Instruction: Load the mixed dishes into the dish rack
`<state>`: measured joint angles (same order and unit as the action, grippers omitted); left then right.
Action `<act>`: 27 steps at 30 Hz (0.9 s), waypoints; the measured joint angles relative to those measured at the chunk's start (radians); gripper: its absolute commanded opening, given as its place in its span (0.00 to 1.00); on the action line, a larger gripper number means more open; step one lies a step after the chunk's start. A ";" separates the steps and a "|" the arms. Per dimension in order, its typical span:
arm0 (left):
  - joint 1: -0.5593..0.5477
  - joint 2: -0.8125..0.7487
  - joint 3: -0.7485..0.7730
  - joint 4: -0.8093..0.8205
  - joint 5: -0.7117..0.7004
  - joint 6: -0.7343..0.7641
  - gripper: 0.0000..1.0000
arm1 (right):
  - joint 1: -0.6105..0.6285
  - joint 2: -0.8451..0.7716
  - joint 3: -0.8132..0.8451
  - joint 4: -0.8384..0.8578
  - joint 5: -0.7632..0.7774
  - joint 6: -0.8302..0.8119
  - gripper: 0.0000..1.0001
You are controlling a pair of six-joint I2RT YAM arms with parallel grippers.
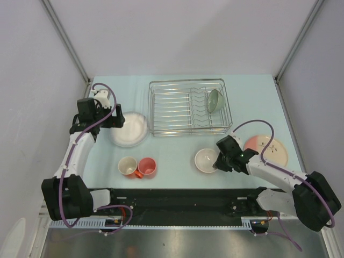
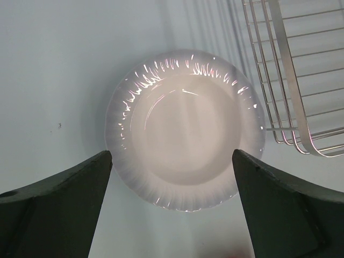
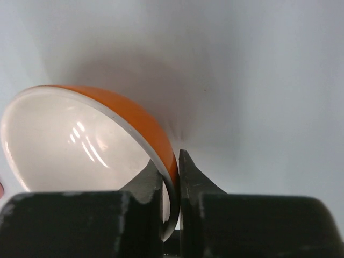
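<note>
bench (image 1: 177,153): dish rack (image 1: 171,110) at far middle; white plate (image 1: 129,129) flat just left of it, left jaws wide open either side of it, gripping nothing; white bowl (image 1: 206,159) near side of rack, right jaws pinched on its right rim. Rack lies just beyond bowl, right arm nearer

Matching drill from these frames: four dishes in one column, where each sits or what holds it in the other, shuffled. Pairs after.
1. green bowl
2. white plate
3. white bowl
4. orange mug

A. rim pinched in the right gripper
B. beside the cup, no gripper on it
C. on its side in the rack
D. flat below the open left gripper

Pairs: 1-C, 2-D, 3-A, 4-B
</note>
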<state>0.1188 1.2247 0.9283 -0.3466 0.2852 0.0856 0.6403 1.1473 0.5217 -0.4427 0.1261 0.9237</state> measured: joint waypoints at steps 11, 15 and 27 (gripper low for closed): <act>0.000 0.000 0.000 0.000 0.002 0.000 1.00 | 0.139 -0.169 0.212 -0.262 0.260 -0.102 0.00; 0.000 0.000 0.000 -0.001 0.007 0.000 1.00 | 0.170 -0.129 0.421 -0.336 0.452 -0.207 0.00; 0.000 -0.018 0.000 -0.014 0.007 0.001 1.00 | 0.088 0.089 0.649 -0.181 0.975 -0.702 0.00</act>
<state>0.1192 1.2072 0.9283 -0.3611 0.2920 0.0864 0.7280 1.2362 1.1702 -0.6235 1.1015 0.2218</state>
